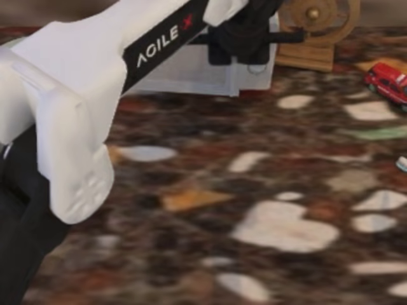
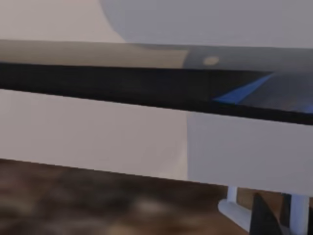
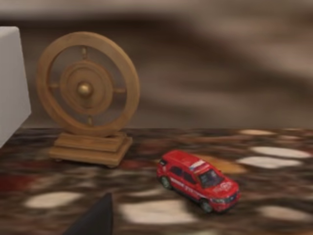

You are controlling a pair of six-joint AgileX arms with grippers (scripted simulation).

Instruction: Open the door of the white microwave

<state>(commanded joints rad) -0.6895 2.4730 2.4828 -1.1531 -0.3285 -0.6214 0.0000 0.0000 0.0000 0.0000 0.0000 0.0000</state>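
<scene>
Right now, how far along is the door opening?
Done: left gripper is at the microwave front. In hand: it sits over the door's edge; grip not visible. Left: swinging the door further out, which is slightly ajar. Right gripper idles near the red car.

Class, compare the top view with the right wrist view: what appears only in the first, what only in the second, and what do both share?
Only the top view shows the left arm reaching across to the white microwave at the table's far edge, with the left gripper at its front. Only the right wrist view shows the wooden wheel ornament's whole face with its brass hub, and a dark tip low in the picture. Both share the red toy car, the wheel ornament, a white side of the microwave and the speckled tabletop.
</scene>
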